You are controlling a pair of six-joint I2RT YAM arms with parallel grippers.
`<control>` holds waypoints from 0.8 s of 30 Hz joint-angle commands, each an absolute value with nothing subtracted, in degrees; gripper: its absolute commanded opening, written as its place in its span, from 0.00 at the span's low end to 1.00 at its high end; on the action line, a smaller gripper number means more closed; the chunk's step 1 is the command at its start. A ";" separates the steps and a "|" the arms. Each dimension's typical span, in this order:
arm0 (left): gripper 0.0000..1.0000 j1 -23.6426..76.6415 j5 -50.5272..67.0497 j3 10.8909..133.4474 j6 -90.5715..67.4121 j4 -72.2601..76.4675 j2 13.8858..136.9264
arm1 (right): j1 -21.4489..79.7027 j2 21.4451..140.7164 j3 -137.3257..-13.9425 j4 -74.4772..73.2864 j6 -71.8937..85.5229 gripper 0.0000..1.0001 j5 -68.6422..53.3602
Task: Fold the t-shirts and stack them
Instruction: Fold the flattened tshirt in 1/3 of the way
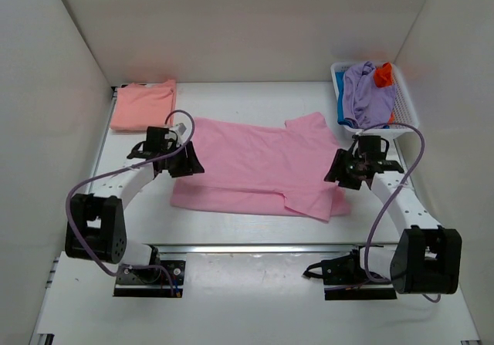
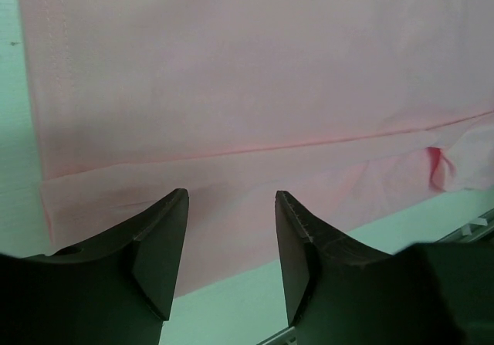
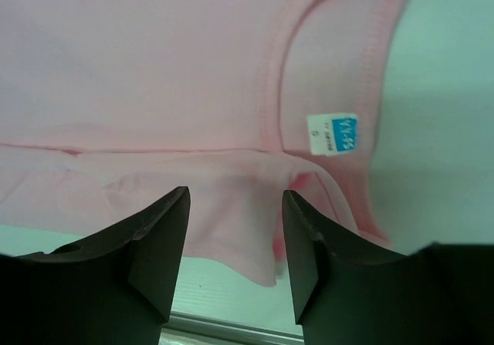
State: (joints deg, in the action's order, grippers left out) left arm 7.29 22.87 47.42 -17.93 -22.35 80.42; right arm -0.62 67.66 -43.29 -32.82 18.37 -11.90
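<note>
Light pink t-shirt point(image 1: 255, 164) lies flat mid-desk point(image 1: 247, 233), w/ an open claw at each end.
Top cam only: left claw point(image 1: 187, 162) is over the hem end and right claw point(image 1: 340, 169) over the collar end. The salmon-peach t-shirt point(image 1: 144, 106) sits folded at the far-left corner, well apart. The white basket point(image 1: 407, 112) at far right holds a lavender tee point(image 1: 361, 90), an orange tee point(image 1: 384, 75) and a blue tee point(image 1: 343, 115), all bunched up. Wrist cams add detail: left wrist cam shows its jaws spread w/ nothing btwn them, pink cloth below w/ a folded-over strip along the near edge. Right wrist cam shows its jaws likewise apart and empty, above the neckline point(image 3: 282, 59) and white-and-blue size tag point(image 3: 333, 135). Fingertips don't touch the cloth.
</note>
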 commanded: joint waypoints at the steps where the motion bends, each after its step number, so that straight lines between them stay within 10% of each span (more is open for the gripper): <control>1: 0.59 9.40 18.02 50.87 -18.63 -20.57 84.70 | 2.80 72.05 -46.13 -28.57 17.75 0.48 -10.81; 24: 0.50 11.96 14.76 41.85 -17.93 -25.40 88.69 | 14.58 86.31 -42.72 -25.22 20.30 0.49 -12.39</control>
State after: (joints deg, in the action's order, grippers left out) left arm 11.73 16.10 46.33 -18.92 -20.34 90.85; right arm 13.21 86.78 -45.63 -23.88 19.77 -11.66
